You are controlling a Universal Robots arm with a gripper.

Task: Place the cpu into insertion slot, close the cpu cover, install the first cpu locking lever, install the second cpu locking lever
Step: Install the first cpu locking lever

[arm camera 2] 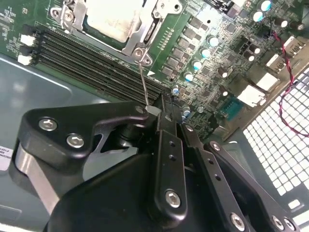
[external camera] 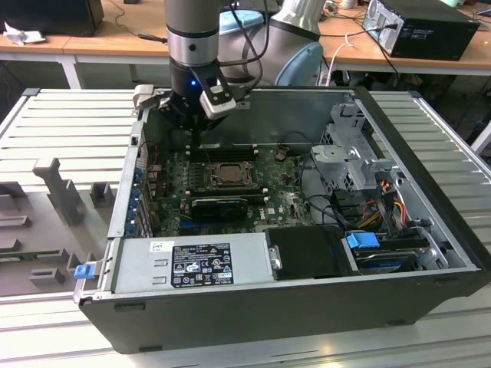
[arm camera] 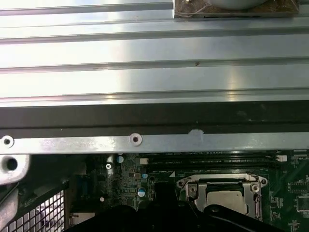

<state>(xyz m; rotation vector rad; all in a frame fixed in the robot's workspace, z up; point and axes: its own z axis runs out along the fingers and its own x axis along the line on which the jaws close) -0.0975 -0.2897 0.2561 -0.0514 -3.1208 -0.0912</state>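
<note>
The cpu (arm camera 2: pixel 108 17) lies in its socket on the motherboard, its pale metal top showing through the square opening of the cpu cover (arm camera 2: pixel 141 37), which lies flat over it. A thin wire locking lever (arm camera 2: pixel 143 82) runs from the socket's corner to my gripper (arm camera 2: pixel 161 107). The black fingers are shut, and the lever's end rests against their tips. In the exterior view the gripper (external camera: pixel 193 132) hangs inside the open case just behind the socket with the cpu (external camera: pixel 228 173). The first wrist view shows the cpu (arm camera: pixel 227 197) and the cover (arm camera: pixel 222 181) below the case wall.
Memory slots (arm camera 2: pixel 91 63) lie between the socket and the gripper. A black card (external camera: pixel 219 205) sits in front of the socket, the power supply (external camera: pixel 192 264) at the case front, and drive cages with cables (external camera: pixel 360 165) at the exterior view's right. The case's far wall (arm camera: pixel 135 140) is close behind.
</note>
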